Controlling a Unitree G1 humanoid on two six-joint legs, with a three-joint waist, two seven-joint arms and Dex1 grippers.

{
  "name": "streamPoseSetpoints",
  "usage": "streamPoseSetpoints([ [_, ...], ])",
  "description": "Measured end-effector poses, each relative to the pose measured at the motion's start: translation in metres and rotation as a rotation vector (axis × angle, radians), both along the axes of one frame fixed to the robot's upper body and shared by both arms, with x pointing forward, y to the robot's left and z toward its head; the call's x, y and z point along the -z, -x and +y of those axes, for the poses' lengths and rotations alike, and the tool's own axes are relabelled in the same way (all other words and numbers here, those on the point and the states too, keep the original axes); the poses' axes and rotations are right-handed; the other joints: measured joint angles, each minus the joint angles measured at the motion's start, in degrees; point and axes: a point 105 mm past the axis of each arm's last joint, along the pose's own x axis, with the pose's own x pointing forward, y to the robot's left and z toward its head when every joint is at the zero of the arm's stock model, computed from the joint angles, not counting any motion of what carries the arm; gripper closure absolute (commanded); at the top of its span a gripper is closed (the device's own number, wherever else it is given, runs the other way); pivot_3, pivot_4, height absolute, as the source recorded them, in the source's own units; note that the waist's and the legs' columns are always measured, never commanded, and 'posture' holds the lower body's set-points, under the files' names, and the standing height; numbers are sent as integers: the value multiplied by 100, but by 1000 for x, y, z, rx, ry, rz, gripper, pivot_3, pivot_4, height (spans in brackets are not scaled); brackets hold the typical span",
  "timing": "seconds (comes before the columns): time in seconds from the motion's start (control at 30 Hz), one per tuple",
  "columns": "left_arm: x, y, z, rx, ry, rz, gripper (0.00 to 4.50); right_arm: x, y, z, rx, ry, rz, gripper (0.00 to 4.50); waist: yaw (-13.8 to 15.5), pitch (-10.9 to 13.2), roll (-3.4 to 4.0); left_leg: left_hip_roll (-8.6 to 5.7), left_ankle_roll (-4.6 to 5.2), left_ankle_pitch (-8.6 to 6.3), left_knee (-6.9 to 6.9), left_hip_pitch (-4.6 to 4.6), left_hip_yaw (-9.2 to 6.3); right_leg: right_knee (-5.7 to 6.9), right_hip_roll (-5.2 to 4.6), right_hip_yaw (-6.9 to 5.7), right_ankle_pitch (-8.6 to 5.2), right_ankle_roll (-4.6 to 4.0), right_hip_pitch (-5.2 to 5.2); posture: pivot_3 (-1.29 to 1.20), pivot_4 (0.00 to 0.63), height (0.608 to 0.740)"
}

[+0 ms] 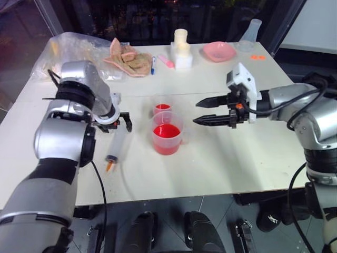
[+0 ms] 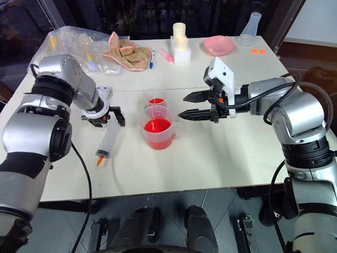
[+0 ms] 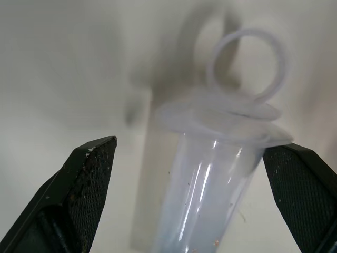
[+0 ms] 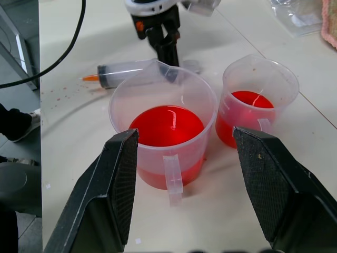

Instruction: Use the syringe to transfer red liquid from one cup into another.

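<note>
The syringe (image 1: 117, 147) lies flat on the white table (image 1: 237, 158), orange tip toward the near edge, left of the two cups. The left gripper (image 1: 120, 120) hangs over its plunger end with fingers spread, released. The big handled cup (image 1: 167, 138) holds red liquid (image 4: 166, 125); the small cup (image 1: 162, 109) stands just behind it. The right gripper (image 1: 204, 112) hovers right of them, spread and empty. No readable writing shows.

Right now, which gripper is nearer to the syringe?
Left. The left gripper is open astride the plunger end of the syringe lying on the table; the right gripper hovers open beyond the two cups.
</note>
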Motion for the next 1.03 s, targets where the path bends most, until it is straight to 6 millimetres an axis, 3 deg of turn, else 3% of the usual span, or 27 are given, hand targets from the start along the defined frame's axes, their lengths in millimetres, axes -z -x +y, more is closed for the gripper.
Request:
streamPoseSetpoints([
  [0.13, -3, 3, -7, 65, 170, -183, 29, 0, -2, -2, 10, 0, 2, 1561, -1, 0, -1, 4, -6, 3, -2, -4, 1, 6, 2, 5, 0, -1, -11, 0, 150, 740],
  [0.2, -16, 9, -19, 118, 280, -295, 29, 1, -3, -2, 10, 2, 0, 1561, 19, 1, -1, 3, -8, 5, 3, -6, 0, 6, 2, 5, 0, -1, -11, 0, 150, 740],
  [0.37, -50, 28, -20, 207, 299, -530, 29, 1, -2, 1, -11, 5, -6, 1561, 22, -3, 5, 0, -14, 8, 6, 4, 3, 5, 1, 6, 0, -1, 2, 0, 150, 740],
  [0.57, -32, 53, -2, 175, 314, -535, 29, 5, -3, 6, -47, 10, 1, 1561, -13, -3, 4, 4, -26, 16, 5, 10, 3, 10, 8, 7, 0, -3, 4, 0, 150, 740],
  [0.7, -40, 86, 34, 207, 160, -527, 29, 12, -5, 6, -69, 19, 16, 1561, -9, -2, 3, 5, -28, 17, 2, 11, 2, 13, 9, 9, -1, -6, 2, 0, 150, 740],
  [0.93, -44, 126, 58, 233, 96, -451, 29, 14, -10, 6, -99, 35, 8, 1561, 26, -3, 5, 3, 1, 2, -1, 22, 2, -3, 6, 9, -3, -10, 19, 0, 150, 740],
  [1.03, -44, 136, 55, 256, 120, -443, 29, 14, -12, 7, -116, 47, -1, 1561, 15, -2, 6, 4, 2, 1, -3, 23, 3, -3, 6, 9, -6, -14, 18, 0, 150, 740],
])
